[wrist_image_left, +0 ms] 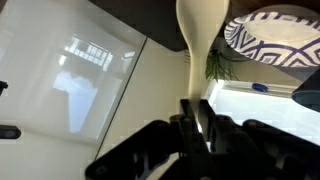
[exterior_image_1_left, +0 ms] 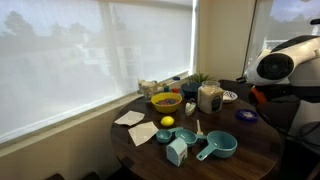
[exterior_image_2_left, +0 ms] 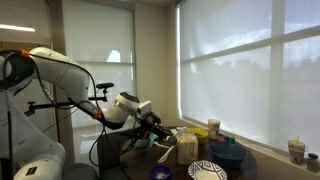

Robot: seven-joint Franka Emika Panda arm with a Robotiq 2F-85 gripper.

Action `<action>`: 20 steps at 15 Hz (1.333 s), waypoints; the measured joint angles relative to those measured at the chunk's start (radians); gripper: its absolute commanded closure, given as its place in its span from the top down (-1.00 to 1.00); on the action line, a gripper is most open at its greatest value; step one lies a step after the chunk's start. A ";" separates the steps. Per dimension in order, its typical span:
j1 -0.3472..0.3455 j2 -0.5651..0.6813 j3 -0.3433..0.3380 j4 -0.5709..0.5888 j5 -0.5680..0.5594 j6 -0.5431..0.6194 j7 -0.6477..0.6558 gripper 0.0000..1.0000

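One pale utensil (wrist_image_left: 196, 35), probably a spoon though the frame cuts off its end, is pinched between the narrow jaws of the gripper (wrist_image_left: 197, 105). It sticks straight out from the fingers, held in the air by the table (exterior_image_1_left: 255, 150) edge, near a blue-patterned bowl (wrist_image_left: 275, 30) and a green plant (wrist_image_left: 218, 65).

Cluttered round table (exterior_image_1_left: 255, 157) beside blind-covered windows (exterior_image_1_left: 80, 50)
A yellow bowl (exterior_image_1_left: 166, 101) sits near a lemon (exterior_image_1_left: 167, 122); teal measuring cups (exterior_image_1_left: 221, 146) lie in front; a glass jar (exterior_image_1_left: 209, 97) stands beside a patterned plate (exterior_image_1_left: 230, 96); paper napkins (exterior_image_1_left: 130, 118) lie apart.
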 measured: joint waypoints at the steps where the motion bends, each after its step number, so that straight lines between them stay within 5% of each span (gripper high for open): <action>1: 0.000 0.001 0.000 0.000 0.001 0.000 0.000 -0.75; 9: 0.016 0.003 -0.016 0.002 0.024 0.000 0.000 -0.94; 20: 0.066 0.031 -0.022 0.066 0.456 -0.039 -0.005 -0.94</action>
